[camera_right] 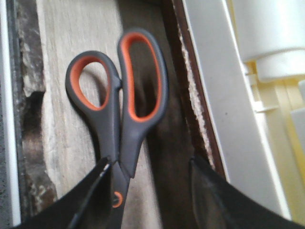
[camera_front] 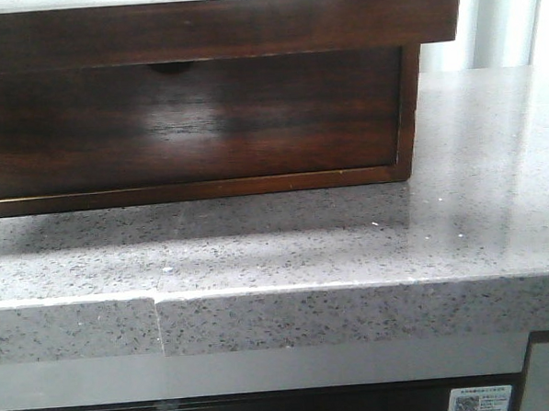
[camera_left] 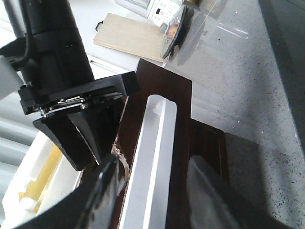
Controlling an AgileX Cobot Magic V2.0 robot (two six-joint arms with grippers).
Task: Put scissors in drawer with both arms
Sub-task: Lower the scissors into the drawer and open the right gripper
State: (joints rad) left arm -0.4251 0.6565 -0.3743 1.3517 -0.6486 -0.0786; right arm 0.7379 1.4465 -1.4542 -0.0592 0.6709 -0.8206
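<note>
Dark brown glossy wood is filling the upper part of the front view: a wooden cabinet [camera_front: 408, 116] is sitting on a grey speckled stone countertop [camera_front: 477, 213], showing a lower drawer front with a small semicircular finger notch [camera_front: 171, 67] and, above it, the wide dark brown drawer [camera_front: 246, 23] jutting forward; no arm is showing here. From the left wrist view, the left gripper [camera_left: 157, 191] is at the front of the open drawer [camera_left: 181, 124], its blurred dark fingers [camera_left: 102, 191] spread either side of the long pale metal handle, while the right arm's black wrist [camera_left: 71, 109] is reaching down just beside it. From the right wrist view, the right gripper [camera_right: 147, 191] is open above the small grey-handled scissors with orange-lined loops [camera_right: 121, 109], which are lying on the pale wood drawer floor [camera_right: 71, 38].
</note>
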